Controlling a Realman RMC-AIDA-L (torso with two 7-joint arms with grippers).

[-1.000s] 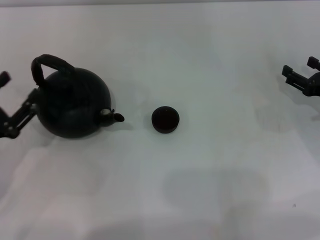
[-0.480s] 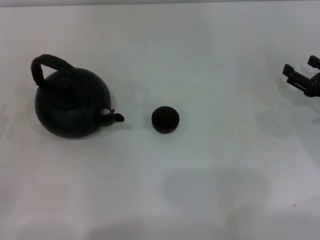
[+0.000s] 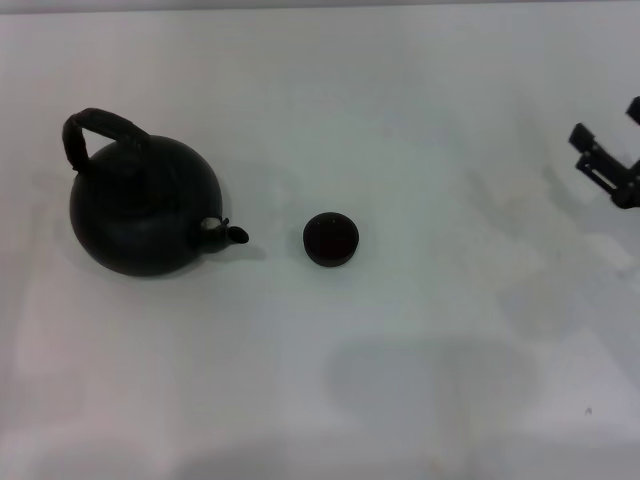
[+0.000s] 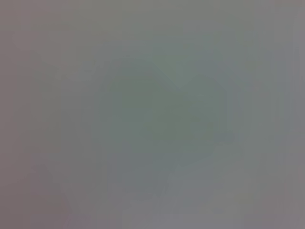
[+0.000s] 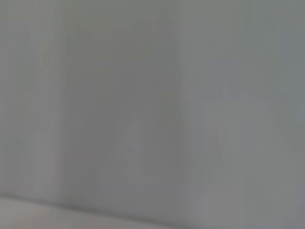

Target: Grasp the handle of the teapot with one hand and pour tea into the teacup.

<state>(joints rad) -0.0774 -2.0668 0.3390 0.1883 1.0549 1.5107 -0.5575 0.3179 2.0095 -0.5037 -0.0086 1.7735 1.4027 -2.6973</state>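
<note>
In the head view the round black teapot (image 3: 140, 215) stands upright at the left of the white table (image 3: 420, 100). Its arched handle (image 3: 100, 125) rises at its upper left, and its short spout (image 3: 236, 235) points right toward the small dark teacup (image 3: 331, 239), a short gap away. Nothing touches the pot or the cup. My right gripper (image 3: 607, 122) hangs at the far right edge, well away from both, open with nothing between its fingers. My left gripper is out of view. Both wrist views show only a blank grey surface.
Faint shadows lie on the bare white tabletop at the front middle and on the right. No other objects show.
My left gripper, which stood against the teapot's left side a second ago, has drawn back out of view. The right gripper has shifted slightly toward the right edge.
</note>
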